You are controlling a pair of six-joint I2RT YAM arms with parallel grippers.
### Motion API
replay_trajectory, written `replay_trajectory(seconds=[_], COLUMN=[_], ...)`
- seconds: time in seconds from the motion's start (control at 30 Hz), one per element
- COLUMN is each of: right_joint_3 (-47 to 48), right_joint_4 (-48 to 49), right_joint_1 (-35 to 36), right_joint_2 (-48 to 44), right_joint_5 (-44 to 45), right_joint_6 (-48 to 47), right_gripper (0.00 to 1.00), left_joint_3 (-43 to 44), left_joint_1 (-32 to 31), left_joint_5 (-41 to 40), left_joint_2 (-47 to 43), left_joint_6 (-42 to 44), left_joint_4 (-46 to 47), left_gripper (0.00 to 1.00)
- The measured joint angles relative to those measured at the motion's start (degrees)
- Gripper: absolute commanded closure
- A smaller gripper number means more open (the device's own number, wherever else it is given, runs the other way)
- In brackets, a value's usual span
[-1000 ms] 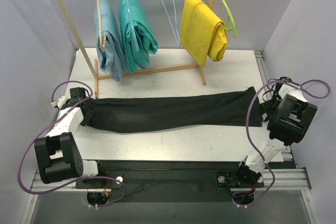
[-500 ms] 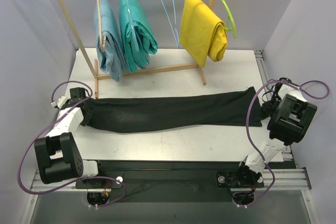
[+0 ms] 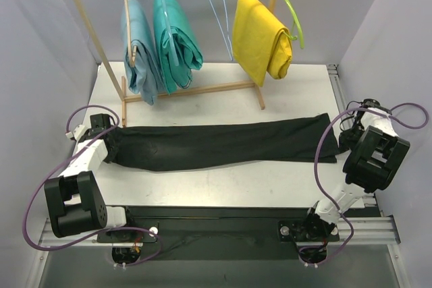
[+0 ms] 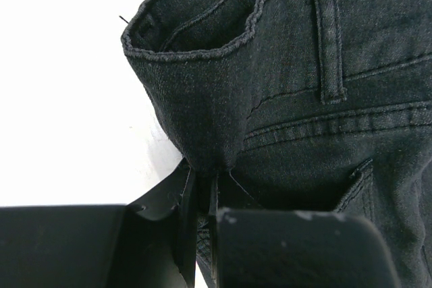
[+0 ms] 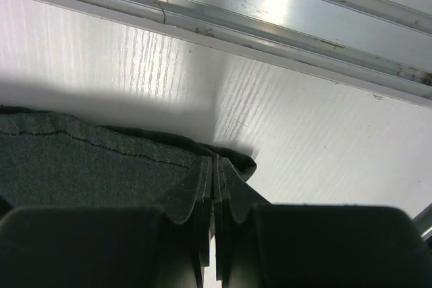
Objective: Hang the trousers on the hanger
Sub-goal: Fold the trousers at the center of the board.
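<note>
Black denim trousers [image 3: 216, 145], seam-stitched and belt-looped, lie stretched flat across the white table [image 3: 283, 92]. The left gripper [image 4: 202, 197] is pinched onto the waistband edge, and the right gripper [image 5: 214, 180] is pressed together on the hem corner. Behind, the thin, triangular light-blue wire hanger [image 3: 226, 35] hangs on the wooden rack [image 3: 196, 91].

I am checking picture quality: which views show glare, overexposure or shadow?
Left wrist: the table is blown out to plain white beside the trousers. Right wrist: glare on the metal rail, a soft shadow above the hem. Top external: even light, sharp.
</note>
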Motion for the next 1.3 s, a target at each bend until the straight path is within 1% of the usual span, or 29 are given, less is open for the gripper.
replay_trajectory(seconds=[0.43, 0.57, 0.6, 0.63, 0.67, 0.7, 0.8, 0.9, 1.03, 1.2, 1.3], right_joint_3=[0.0, -1.4, -2.1, -2.6, -3.1, -3.3, -3.2, -2.0, 2.0, 6.5, 8.2], right_joint_4=[-2.5, -2.4, -2.4, -2.4, -2.5, -2.5, -2.5, -2.7, -2.6, -0.8, 1.4], right_joint_1=[-0.5, -0.7, -0.7, -0.7, -0.7, -0.7, -0.9, -0.5, 1.5, 7.3, 11.0], right_joint_2=[-3.8, -3.9, -3.9, -3.9, -3.9, -3.9, -3.9, -3.6, -3.4, -3.1, -1.4], right_joint_5=[0.6, 1.6, 2.0, 2.4, 2.8, 3.0, 3.3, 3.3, 3.3, 2.4, -0.2], right_joint_6=[-0.4, -0.5, -0.6, -0.6, -0.7, -1.0, -1.5, -2.5, -4.0, -5.7, -6.1], right_gripper=[1.0, 1.0, 0.97, 0.8, 0.71, 0.55, 0.39, 0.37, 0.38, 0.38, 0.39], left_joint_3=[0.0, 0.0, 0.0, 0.0, 0.0, 0.0, 0.0, 0.0, -0.5, -0.9, -1.3], left_joint_1=[0.1, 0.1, 0.1, 0.1, 0.1, 0.1, 0.2, 0.2, 0.2, 0.2, 0.2], left_joint_5=[0.1, 0.1, 0.1, 0.1, 0.1, 0.1, 0.1, 0.2, 0.2, 0.4, 0.6], left_joint_2=[0.0, 0.0, 0.1, 0.1, 0.1, 0.2, 0.2, 0.2, 0.2, 0.1, -0.3], left_joint_6=[0.0, 0.1, 0.0, 0.0, 0.0, 0.1, 0.1, 0.4, 0.6, 2.2, 3.9], left_joint_4=[0.1, 0.3, 0.3, 0.3, 0.3, 0.4, 0.6, 0.8, 1.2, 2.2, 2.9], left_gripper=[1.0, 1.0, 1.0, 1.0, 1.0, 1.0, 1.0, 1.0, 1.0, 1.0, 1.0])
